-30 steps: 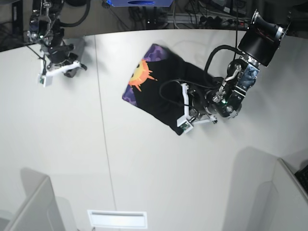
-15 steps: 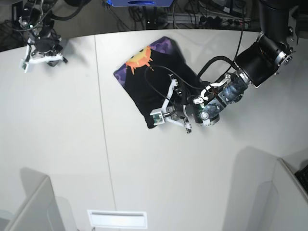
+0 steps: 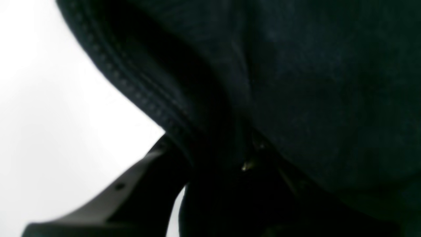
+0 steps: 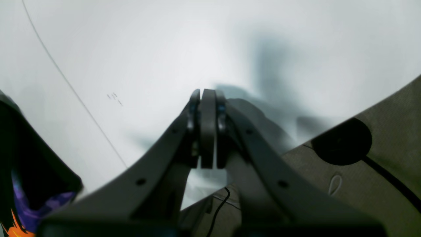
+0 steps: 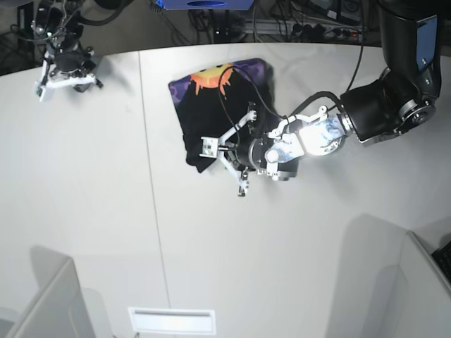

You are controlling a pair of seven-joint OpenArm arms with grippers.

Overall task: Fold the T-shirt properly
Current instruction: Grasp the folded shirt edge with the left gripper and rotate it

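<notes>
The black T-shirt (image 5: 225, 105) lies folded into a compact block at the back middle of the white table, its orange sun print on purple (image 5: 211, 74) facing up at the far end. My left gripper (image 5: 211, 156) is at the block's near edge, shut on the T-shirt. In the left wrist view, black cloth (image 3: 312, 82) with a stitched hem runs down between the jaws, and one dark finger (image 3: 131, 194) shows. My right gripper (image 5: 60, 79) hovers over the table's far left corner, shut and empty, its fingertips (image 4: 207, 128) pressed together. A corner of the T-shirt (image 4: 19, 171) shows at the left edge of the right wrist view.
A thin seam (image 5: 151, 176) crosses the white table from back to front. Grey dividers stand at the front left (image 5: 49, 303) and front right (image 5: 416, 282). Cables and equipment (image 5: 282, 24) sit behind the far edge. Beyond the table edge lies grey floor (image 4: 378, 171).
My left gripper has swept left, dragging and turning the folded T-shirt with it. The right arm drew back to the far left corner and stayed shut.
</notes>
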